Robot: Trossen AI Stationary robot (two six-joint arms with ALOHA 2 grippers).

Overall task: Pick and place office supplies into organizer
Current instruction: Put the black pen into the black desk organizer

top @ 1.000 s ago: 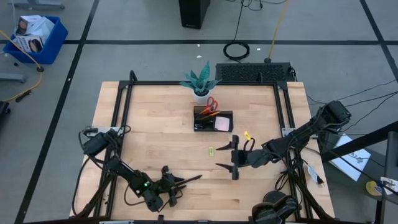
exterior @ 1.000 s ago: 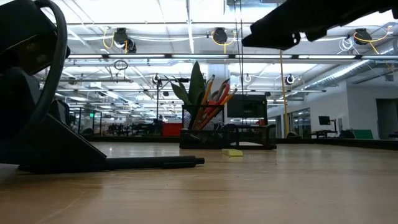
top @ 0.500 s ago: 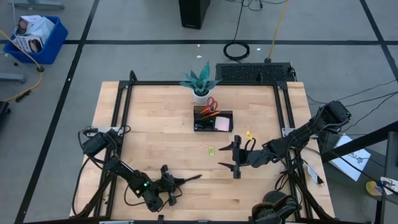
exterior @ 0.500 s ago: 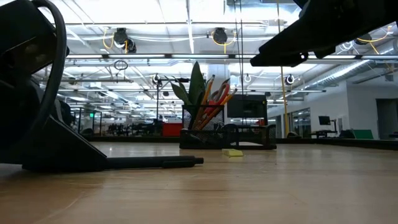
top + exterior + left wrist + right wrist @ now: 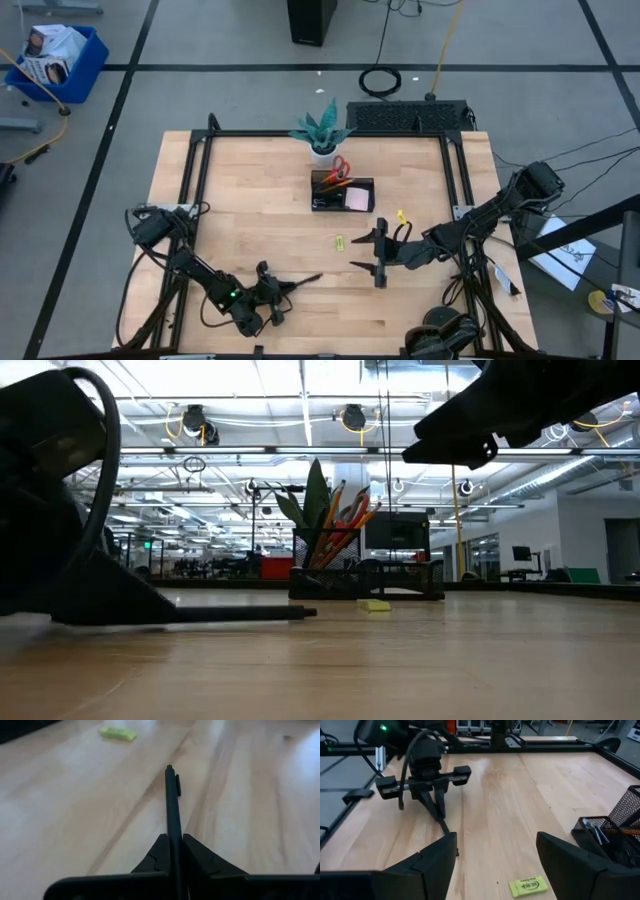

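A thin black pen sticks out of my left gripper, which is shut on it at the near left of the table. The low view shows this pen lying about level, close over the wood. My right gripper hovers open above the table's middle right, its fingers spread wide with nothing between them. The black organizer stands farther back and holds red-handled scissors, orange pencils and a pink pad. A yellow-green eraser lies flat on the wood between the organizer and the pen. My left gripper pinches the pen's writing-tip end between its two fingers. The fingers slant down from the table's near left and lie along the pen. The rest of the pen juts forward past the fingertips, its clip end free and pointing toward the table's right.
A white pot with a teal plant stands just behind the organizer. A small yellow piece lies beside my right arm. A black frame rail borders the tabletop. Bare wood stretches between pen and organizer.
My left gripper has shut on the pen and taken hold of it. The pen has since drawn back slightly toward the left and its free end has risen a little off the wood. My right gripper has rolled somewhat about its own axis and stays open.
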